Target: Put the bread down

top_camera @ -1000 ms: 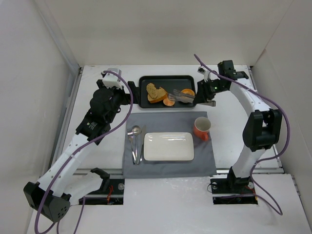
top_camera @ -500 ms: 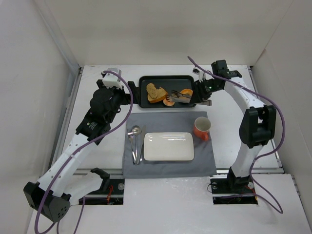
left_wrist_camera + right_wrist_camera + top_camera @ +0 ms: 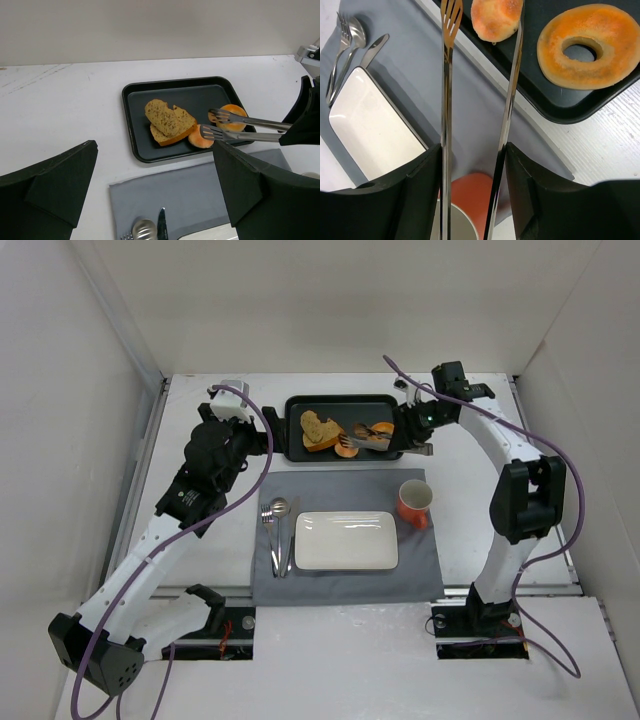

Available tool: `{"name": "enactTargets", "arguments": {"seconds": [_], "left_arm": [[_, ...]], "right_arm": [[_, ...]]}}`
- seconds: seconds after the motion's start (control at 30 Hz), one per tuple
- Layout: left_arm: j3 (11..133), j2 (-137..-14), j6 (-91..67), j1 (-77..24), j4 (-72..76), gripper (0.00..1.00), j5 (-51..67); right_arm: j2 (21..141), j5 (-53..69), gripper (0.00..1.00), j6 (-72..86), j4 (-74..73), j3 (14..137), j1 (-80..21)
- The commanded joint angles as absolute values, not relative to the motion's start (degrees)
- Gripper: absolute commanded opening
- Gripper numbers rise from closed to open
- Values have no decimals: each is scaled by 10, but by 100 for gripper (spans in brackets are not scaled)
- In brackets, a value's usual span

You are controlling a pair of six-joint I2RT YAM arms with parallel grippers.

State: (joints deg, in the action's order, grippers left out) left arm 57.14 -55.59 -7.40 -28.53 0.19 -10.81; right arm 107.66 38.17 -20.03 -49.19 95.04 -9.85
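Grip first: the right pincer (image 3: 474,157) is clamped on the handle end of a pair of metal tongs (image 3: 445,95). The two arms of the tongs run straight out ahead of it and stand apart at the tips. The bread (image 3: 496,19) lies at the far end of those arms, between the tips. The forked tip is just to its left and the plain arm runs along its right edge; whether either touches it I cannot tell. It rests on the black tray (image 3: 555,106), close inside the rim that faces the pincer.

The bread is nearly round, so it points no clear way. From the right wrist its slightly wider span lies across the gap of the tongs, though its far side is cut from view. Its skin is smooth and orange-tan, with paler patches and no hole.

Right of the tongs, on the same tray, lies a ring donut (image 3: 587,46), apart from the bread. Beyond the tips, toast slices (image 3: 167,120) lie stacked just beside it. Bare tray floor shows beyond the toast, up to the far rim.

Under the arms, between pincer and tray, runs a grey mat (image 3: 405,75). A white plate (image 3: 367,130) lies to the pincer's left, an orange cup (image 3: 470,190) directly beneath it, and cutlery (image 3: 357,32) ahead and farther left.

The left pincer (image 3: 154,165) hangs wide, gripping nothing, with the tray ahead of it.
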Motion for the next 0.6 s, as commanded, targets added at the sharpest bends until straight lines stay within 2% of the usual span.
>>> {"name": "enactTargets", "arguments": {"seconds": [0.0,0.57], "left_arm": [[584,-541,-73,-289,29,100,-113],[584,-541,-73,-289,29,100,-113]], "right_arm": [[1077,378,57,-198,-470,970,-104],[1098,349,58,-198,-486,981,-120]]}}
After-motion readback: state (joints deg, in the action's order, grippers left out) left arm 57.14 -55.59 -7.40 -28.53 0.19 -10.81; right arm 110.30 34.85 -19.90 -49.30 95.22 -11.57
